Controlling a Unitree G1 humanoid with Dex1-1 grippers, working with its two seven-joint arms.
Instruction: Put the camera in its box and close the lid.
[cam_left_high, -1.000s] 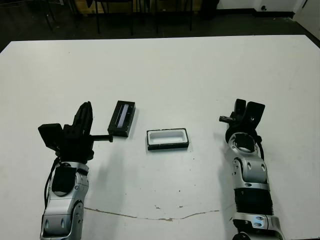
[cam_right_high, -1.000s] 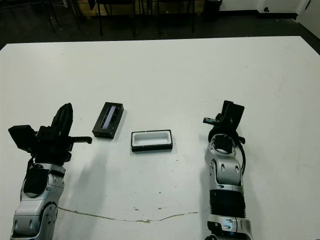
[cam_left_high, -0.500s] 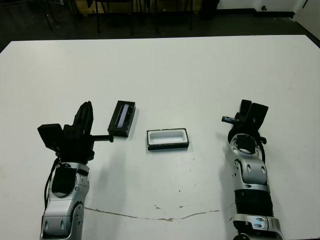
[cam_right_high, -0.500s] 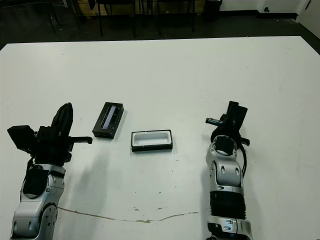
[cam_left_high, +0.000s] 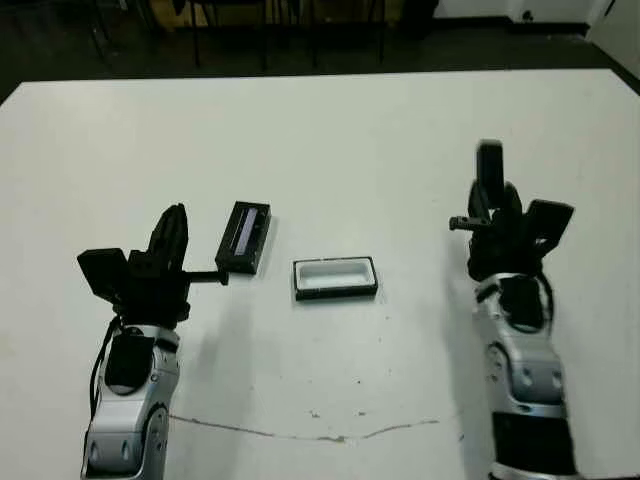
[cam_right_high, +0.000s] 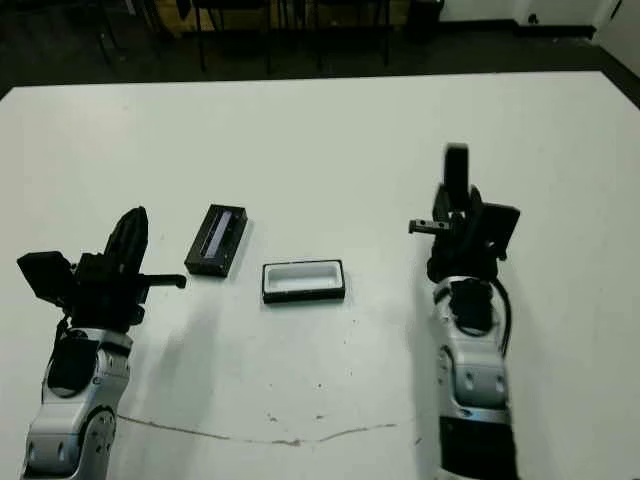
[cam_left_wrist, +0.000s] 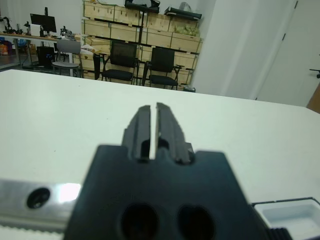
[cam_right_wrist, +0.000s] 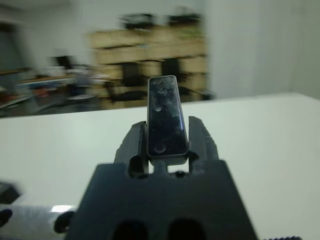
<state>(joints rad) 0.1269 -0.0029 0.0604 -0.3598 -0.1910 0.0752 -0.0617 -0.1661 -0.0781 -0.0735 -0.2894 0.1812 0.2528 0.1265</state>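
My right gripper (cam_right_wrist: 167, 131) is clamped on the camera (cam_right_wrist: 166, 116), which stands up between my fingers well above the table (cam_left_high: 330, 130) at the right of the head view, its long body poking out past the fingertips. The box (cam_left_high: 335, 278) lies open in the middle of the frame, white lining up, and the lid (cam_left_high: 244, 236) rests just to its upper left, apart from it. My left gripper (cam_left_wrist: 149, 131) sits at the lower left with its fingers nearly pressed together and nothing between them. The main risk, as I judge it, is my grip: I hold the camera only by one end, so a quick swing toward the box could let it pivot or slip out and drop on the table. The box looks barely larger than the camera, so if I bring it down tilted or off-line, an edge could catch the rim and shove the light box across the table or tip it. I cannot tell which face of the camera points down, so it might seat wrongly and keep the lid from closing.
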